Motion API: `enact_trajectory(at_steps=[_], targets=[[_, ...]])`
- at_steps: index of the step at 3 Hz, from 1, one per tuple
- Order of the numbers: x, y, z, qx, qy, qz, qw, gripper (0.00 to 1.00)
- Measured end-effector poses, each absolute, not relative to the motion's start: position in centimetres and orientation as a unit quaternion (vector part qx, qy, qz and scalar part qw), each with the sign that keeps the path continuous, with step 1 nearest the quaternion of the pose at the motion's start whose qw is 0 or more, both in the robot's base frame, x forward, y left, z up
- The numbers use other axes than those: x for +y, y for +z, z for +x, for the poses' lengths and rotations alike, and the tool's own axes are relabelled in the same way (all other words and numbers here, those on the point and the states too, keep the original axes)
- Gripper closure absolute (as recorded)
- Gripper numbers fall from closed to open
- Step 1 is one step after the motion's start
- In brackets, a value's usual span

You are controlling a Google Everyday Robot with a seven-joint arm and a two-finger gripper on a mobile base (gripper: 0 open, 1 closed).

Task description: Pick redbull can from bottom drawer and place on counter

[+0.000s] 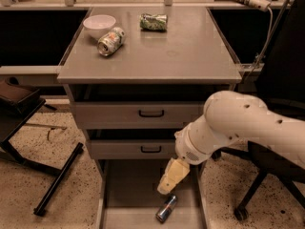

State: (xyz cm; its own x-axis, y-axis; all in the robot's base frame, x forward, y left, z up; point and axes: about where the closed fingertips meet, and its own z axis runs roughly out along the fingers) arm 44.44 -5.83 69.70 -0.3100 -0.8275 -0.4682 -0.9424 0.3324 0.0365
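The redbull can (pixel 166 208), slim and blue-and-silver, lies on its side on the grey floor of the open bottom drawer (pixel 128 194), toward the front right. My gripper (pixel 167 187) hangs from the white arm just above and slightly left of the can, pointing down into the drawer, apart from the can. The counter (pixel 181 51) is the wide grey cabinet top above.
On the counter lie a white bowl (pixel 99 25), a red-white-green can (pixel 110 41) on its side and a green patterned can (pixel 153 22). Two shallower drawers with black handles (pixel 151 113) sit above. A black chair leg (pixel 57 180) lies left; an office chair base (pixel 252 194) stands right.
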Motion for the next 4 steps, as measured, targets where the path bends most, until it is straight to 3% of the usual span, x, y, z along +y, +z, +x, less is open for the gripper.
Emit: enact_trajectory(at_steps=[2, 4], targets=[[-5.8, 57.8, 47.8, 0.777, 0.156, -0.569, 0.219, 0.00], [-4.9, 56.2, 48.1, 0.763, 0.170, -0.581, 0.226, 0.00]])
